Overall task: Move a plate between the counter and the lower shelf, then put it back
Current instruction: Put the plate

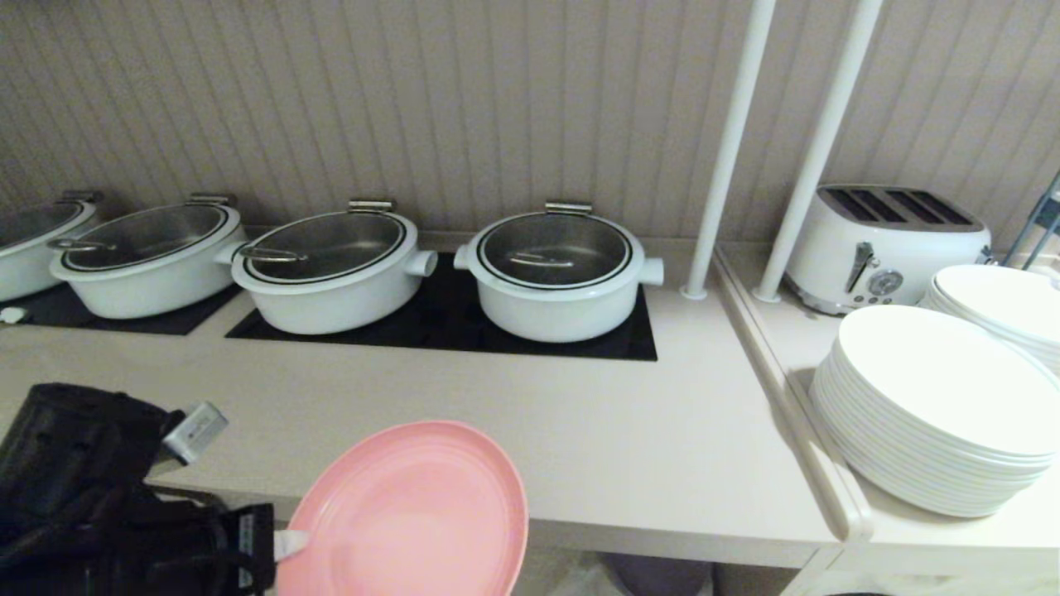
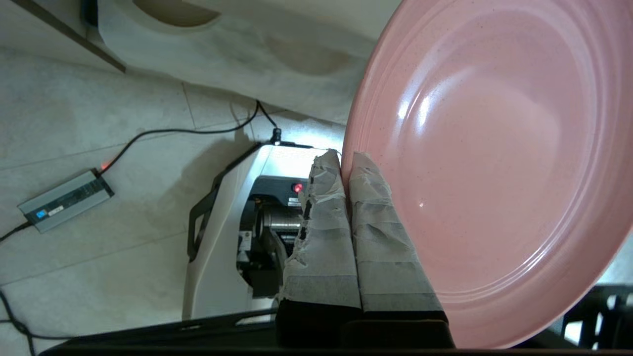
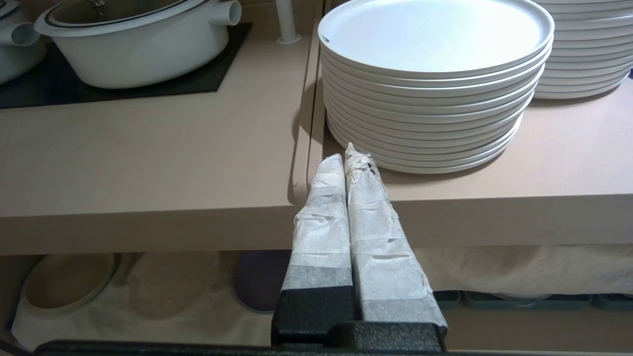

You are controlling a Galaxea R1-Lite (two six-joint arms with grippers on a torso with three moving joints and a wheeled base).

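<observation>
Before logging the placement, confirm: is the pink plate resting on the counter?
No: the left gripper holds the plate by its rim past the counter front edge.

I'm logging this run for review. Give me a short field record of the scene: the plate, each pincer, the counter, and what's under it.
plate: pink plate, held by its rim, above the counter's front edge
left pincer: shut on the pink plate
right pincer: shut, empty, in front of the counter
counter: four white pots on black hob panels
lower shelf: white cloth base; beige plate and purple plate on it
</observation>
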